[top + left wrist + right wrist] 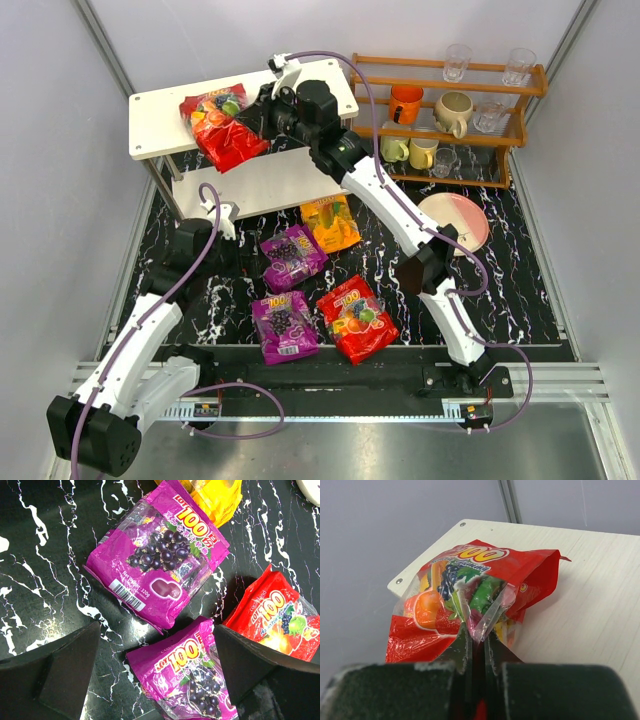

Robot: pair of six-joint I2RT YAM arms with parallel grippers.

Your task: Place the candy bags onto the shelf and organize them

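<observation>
The white two-tier shelf [160, 115] stands at the back left. My right gripper [262, 115] is shut on the edge of a red candy bag [222, 128], which lies on the top board and overhangs its front edge. The right wrist view shows the gripper [479, 632] pinching the bag [470, 575] over the board [590, 595]. On the table lie an orange-yellow bag [330, 222], two purple bags [291, 256] [283, 326] and a second red bag [356, 318]. My left gripper [228, 255] is open and empty, hovering [155, 630] above the purple bags [160, 560] [187, 680].
A brown wooden rack [450, 110] with mugs and glasses stands at the back right. A pink plate [455, 220] lies in front of it. The shelf's lower board [250, 185] is bare. Grey walls close in both sides.
</observation>
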